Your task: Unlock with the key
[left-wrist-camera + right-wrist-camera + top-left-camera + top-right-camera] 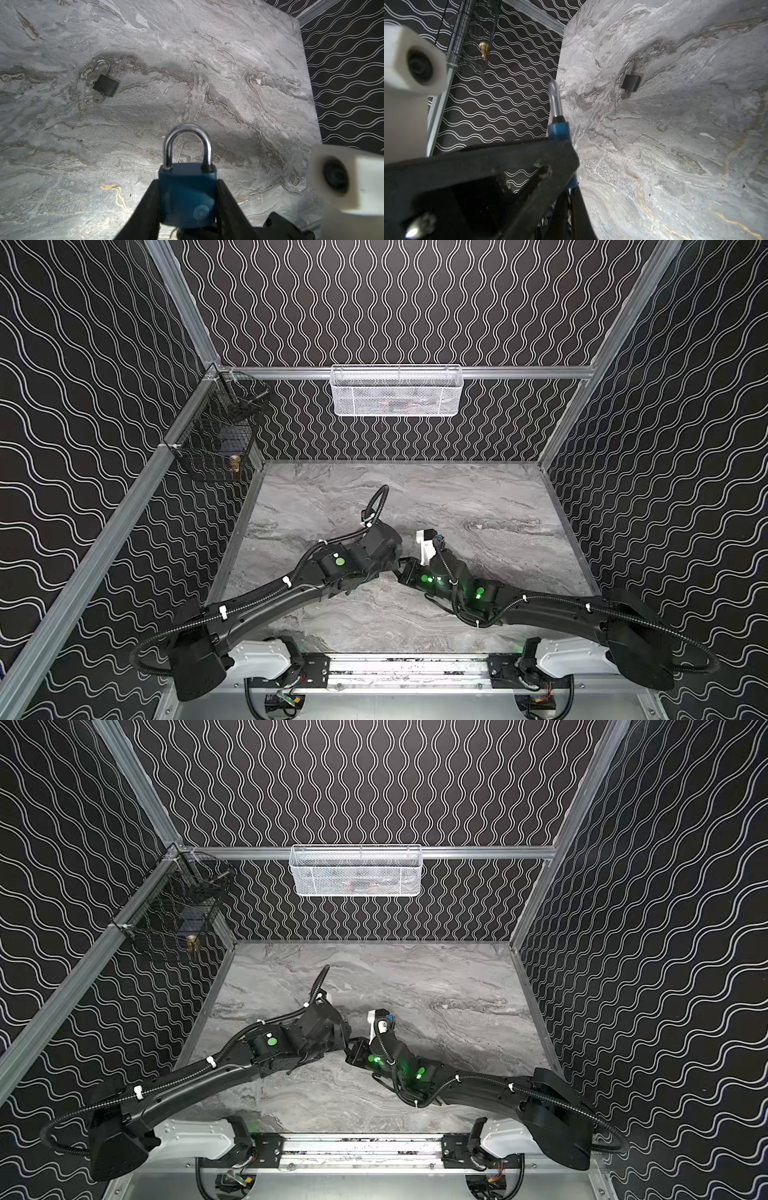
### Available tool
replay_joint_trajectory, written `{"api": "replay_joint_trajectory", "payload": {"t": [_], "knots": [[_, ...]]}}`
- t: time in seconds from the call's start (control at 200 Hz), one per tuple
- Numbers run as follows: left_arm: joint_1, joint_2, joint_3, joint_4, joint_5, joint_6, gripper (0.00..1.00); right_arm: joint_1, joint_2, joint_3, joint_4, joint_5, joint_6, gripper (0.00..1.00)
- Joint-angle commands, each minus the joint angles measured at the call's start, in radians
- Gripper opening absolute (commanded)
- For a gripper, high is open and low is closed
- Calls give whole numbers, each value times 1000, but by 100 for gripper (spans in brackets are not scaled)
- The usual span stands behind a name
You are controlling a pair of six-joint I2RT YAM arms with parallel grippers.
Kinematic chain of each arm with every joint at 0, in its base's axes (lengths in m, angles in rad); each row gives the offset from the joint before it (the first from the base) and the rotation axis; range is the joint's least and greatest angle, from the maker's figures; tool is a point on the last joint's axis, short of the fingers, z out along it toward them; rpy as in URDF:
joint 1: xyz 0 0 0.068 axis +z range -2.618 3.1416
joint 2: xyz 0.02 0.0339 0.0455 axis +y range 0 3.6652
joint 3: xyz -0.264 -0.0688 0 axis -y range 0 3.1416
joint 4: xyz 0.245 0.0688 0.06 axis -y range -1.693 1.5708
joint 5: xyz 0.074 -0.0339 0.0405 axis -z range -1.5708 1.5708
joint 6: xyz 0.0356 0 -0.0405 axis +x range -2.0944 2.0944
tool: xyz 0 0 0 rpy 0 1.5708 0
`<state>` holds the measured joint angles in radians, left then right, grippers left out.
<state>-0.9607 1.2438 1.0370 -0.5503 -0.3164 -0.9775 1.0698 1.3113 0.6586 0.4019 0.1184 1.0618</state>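
A blue padlock point(187, 197) with a silver shackle point(187, 133) is clamped by its body between my left gripper's point(188, 182) fingers, above the marble table point(228, 83). Both shackle legs sit in the body. In the right wrist view the blue padlock point(558, 131) shows edge-on. My right gripper point(571, 193) is shut at its underside on a thin silvery strip, the key, which is mostly hidden. In both top views the left gripper point(395, 558) and right gripper point(406, 568) meet tip to tip at mid-table, and the padlock is hidden between them.
A black padlock point(106, 85) with its own small key point(96, 100) in it lies flat on the table, apart from both arms. A white mesh basket point(397, 391) hangs on the back rail. A black wire basket point(216, 435) with a brass piece point(235, 464) hangs at the back left.
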Motion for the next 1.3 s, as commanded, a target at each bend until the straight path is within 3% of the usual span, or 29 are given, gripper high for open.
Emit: {"api": "replay_joint_trajectory", "payload": {"t": [0.0, 0.065, 0.265, 0.405, 0.621, 0.821, 0.901, 1.296], "knots": [[-1, -14, -9, -90, 16, 3, 16, -3, -7, 8, 133, 43, -38, 0], [0, -8, 18, -109, -10, 7, 16, -4, -10, 17, 101, 25, -58, 0], [12, -18, 24, -62, -110, -23, 16, 14, -21, 9, 51, -7, -100, 18], [18, -26, 34, -49, -163, -36, 16, 26, -56, -24, 32, -18, -109, 21], [20, -67, 2, 7, -182, -67, 15, 27, -59, -42, 85, -43, -72, 22], [19, -84, -15, 26, -172, -76, 15, 22, -36, 1, 102, 16, -29, 23], [20, -87, -13, 25, -168, -79, 14, 11, -8, 43, 37, 23, -3, 22], [20, -95, -22, 40, -160, -77, 13, 9, 48, 60, 100, -4, -1, 21]]}}
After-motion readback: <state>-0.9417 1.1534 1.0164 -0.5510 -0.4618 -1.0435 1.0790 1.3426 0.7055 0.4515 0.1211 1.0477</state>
